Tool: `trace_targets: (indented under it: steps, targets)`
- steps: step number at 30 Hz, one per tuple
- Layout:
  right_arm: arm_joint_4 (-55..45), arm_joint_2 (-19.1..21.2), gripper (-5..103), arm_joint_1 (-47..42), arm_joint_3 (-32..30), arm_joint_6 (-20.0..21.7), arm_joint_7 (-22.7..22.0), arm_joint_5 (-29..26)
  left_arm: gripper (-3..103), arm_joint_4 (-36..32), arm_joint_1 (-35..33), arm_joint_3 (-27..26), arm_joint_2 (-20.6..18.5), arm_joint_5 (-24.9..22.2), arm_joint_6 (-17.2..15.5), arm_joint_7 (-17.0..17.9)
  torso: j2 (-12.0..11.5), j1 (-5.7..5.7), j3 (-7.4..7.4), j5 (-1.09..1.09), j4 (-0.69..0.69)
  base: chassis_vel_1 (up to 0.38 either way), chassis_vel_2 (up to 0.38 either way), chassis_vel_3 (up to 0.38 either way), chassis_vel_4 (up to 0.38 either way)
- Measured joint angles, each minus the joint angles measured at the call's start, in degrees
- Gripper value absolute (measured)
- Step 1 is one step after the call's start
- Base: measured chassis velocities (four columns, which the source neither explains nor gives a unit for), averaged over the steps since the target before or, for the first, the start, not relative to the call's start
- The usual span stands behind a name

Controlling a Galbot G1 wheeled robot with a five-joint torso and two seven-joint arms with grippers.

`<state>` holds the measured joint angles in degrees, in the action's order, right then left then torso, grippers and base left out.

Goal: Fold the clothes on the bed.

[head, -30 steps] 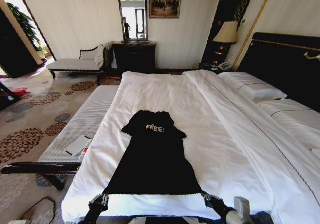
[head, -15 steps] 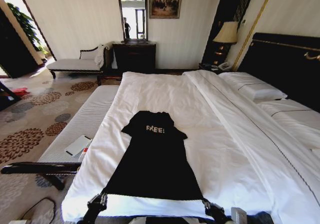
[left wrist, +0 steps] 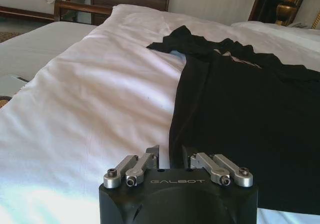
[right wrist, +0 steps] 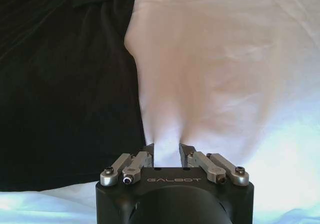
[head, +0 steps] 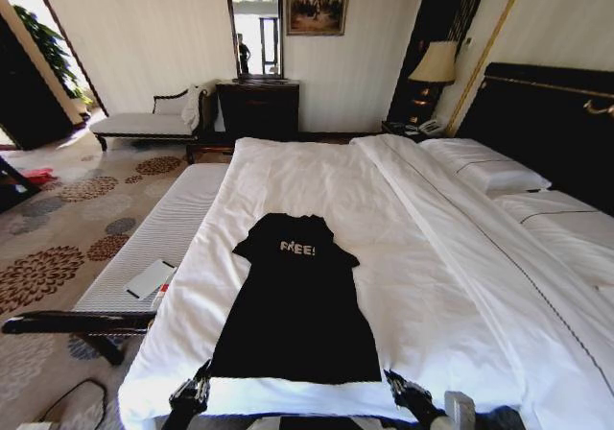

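I saw the black T-shirt (head: pixel 297 300) lying flat on the white bed (head: pixel 422 257), hem toward me. My left claw (left wrist: pixel 170 156) sat at the hem's left corner, its fingers parted around the shirt's edge — contact hard to judge. My right claw (right wrist: pixel 167 153) stood open over bare sheet just beside the other corner.

My T-shirt (head: pixel 295 305) reads "FREE!" in white on its chest. "GALBOT" is stamped on my left gripper (left wrist: pixel 170 156) and right gripper (right wrist: pixel 166 154) housings.
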<state>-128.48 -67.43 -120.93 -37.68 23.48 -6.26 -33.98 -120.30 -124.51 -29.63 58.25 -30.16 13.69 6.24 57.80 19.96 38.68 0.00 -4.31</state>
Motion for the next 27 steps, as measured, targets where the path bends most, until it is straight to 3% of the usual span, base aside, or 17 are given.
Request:
trace_targets:
  steps: [2, 5, 7, 10, 12, 13, 15, 17, 19, 20, 23, 25, 27]
  targets:
    - [-0.1, 0.0, 27, -0.1, -0.1, -0.1, 0.0, 0.4, 30, 0.0, 0.1, 0.0, 0.1, 0.0, 0.0, 0.1, 0.0, 0.0, 0.0, 0.0, 0.0, 0.0, 0.0, 0.0, 0.0]
    - [-0.8, 0.3, 44, 0.1, -0.9, -0.8, -0.5, 1.0, 47, -0.3, 0.1, -0.5, 0.5, 0.0, 0.2, 0.3, 0.0, 0.0, 0.0, 0.01, -0.01, 0.0, 0.0, 0.0, 0.0]
    - [-1.2, 0.8, 50, 0.5, -1.5, -1.0, -0.8, 1.0, 47, -0.4, 0.1, -0.8, 0.7, 0.0, 0.3, 0.3, 0.0, 0.0, 0.0, 0.01, -0.01, 0.0, 0.0, 0.0, 0.0]
    - [-2.7, 3.1, 61, 2.5, -2.8, -2.6, -1.1, 1.6, 64, -1.0, 0.1, -1.4, 1.1, 0.1, 0.5, 0.4, 0.0, 0.0, 0.0, 0.0, -0.01, 0.0, 0.0, 0.0, 0.0]
    - [-2.9, 3.8, 67, 3.2, -2.9, -3.1, -1.2, 2.0, 64, -1.2, 0.1, -1.6, 1.2, 0.3, 0.5, 0.5, 0.0, 0.0, 0.0, 0.0, -0.01, 0.0, 0.0, 0.0, 0.0]
    - [-3.1, 4.7, 67, 4.2, -3.1, -3.9, -1.3, 2.8, 70, -1.4, 0.1, -1.8, 1.3, 0.4, 0.6, 0.6, 0.0, 0.0, 0.0, 0.0, 0.01, 0.0, 0.0, 0.0, 0.0]
    - [-2.6, 7.9, 83, 7.9, -2.9, -6.9, -1.3, 6.8, 80, -2.4, 0.2, -2.7, 1.9, 0.6, 0.5, 0.9, 0.0, 0.0, 0.0, 0.01, 0.01, 0.0, 0.0, 0.0, 0.0]
    - [-1.9, 9.2, 83, 9.4, -2.5, -8.4, -1.0, 9.0, 86, -2.7, 0.5, -3.1, 2.1, 0.7, 0.3, 0.9, 0.0, 0.0, 0.0, 0.02, 0.01, 0.0, 0.0, 0.0, 0.0]
    - [0.4, 11.8, 94, 13.1, -1.3, -11.7, 0.1, 15.3, 96, -3.0, 1.8, -3.9, 2.7, 0.8, -0.6, 1.0, 0.0, 0.01, 0.0, 0.01, 0.01, 0.0, 0.0, 0.0, 0.0]
    - [1.7, 12.9, 98, 14.8, -0.6, -13.3, 0.7, 18.5, 96, -3.0, 2.4, -4.1, 3.0, 0.8, -1.2, 1.0, 0.0, 0.01, 0.0, 0.02, 0.0, 0.0, 0.0, 0.0, 0.0]
    - [3.6, 14.4, 99, 17.1, 0.7, -15.1, 1.4, 22.5, 100, -3.2, 3.4, -4.5, 3.4, 0.8, -2.1, 1.0, 0.0, 0.01, 0.01, 0.0, 0.01, 0.0, 0.0, 0.0, 0.0]
    - [8.3, 17.0, 100, 22.6, 4.7, -18.9, 1.9, 28.2, 100, -3.9, 5.2, -4.7, 3.4, 0.7, -3.8, 1.5, 0.0, 0.01, 0.0, 0.02, 0.0, 0.0, 0.0, 0.0, 0.0]
    - [10.3, 17.8, 100, 25.1, 6.4, -20.4, 1.9, 29.9, 100, -4.4, 5.9, -4.6, 3.4, 0.8, -4.6, 1.7, 0.0, 0.01, 0.0, 0.02, -0.01, 0.0, 0.0, 0.0, 0.0]
